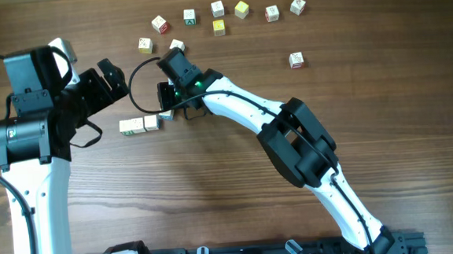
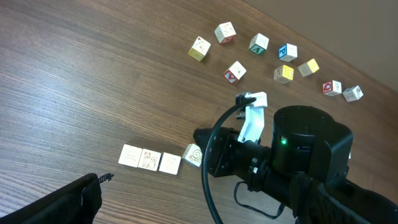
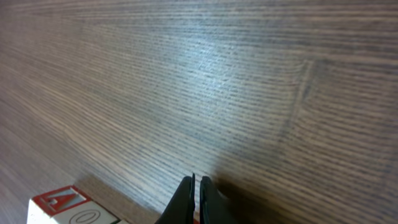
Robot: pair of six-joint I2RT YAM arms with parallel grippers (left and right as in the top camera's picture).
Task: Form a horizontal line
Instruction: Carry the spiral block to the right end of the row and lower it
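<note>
The horizontal line is a short row of small white cubes touching edge to edge, left of the table's middle; in the left wrist view the row shows three cubes. A fourth white cube sits slightly turned at the row's right end, also seen from overhead. My right gripper is low over the table just beside that cube, and its fingers are shut with nothing between them. A cube with a red letter lies to its left. My left gripper hovers open above and left of the row, with one finger in view.
Several loose cubes lie scattered along the far side, white and yellow, plus a single one at the right. Two more lie near the right wrist. A black cable loops by the right gripper.
</note>
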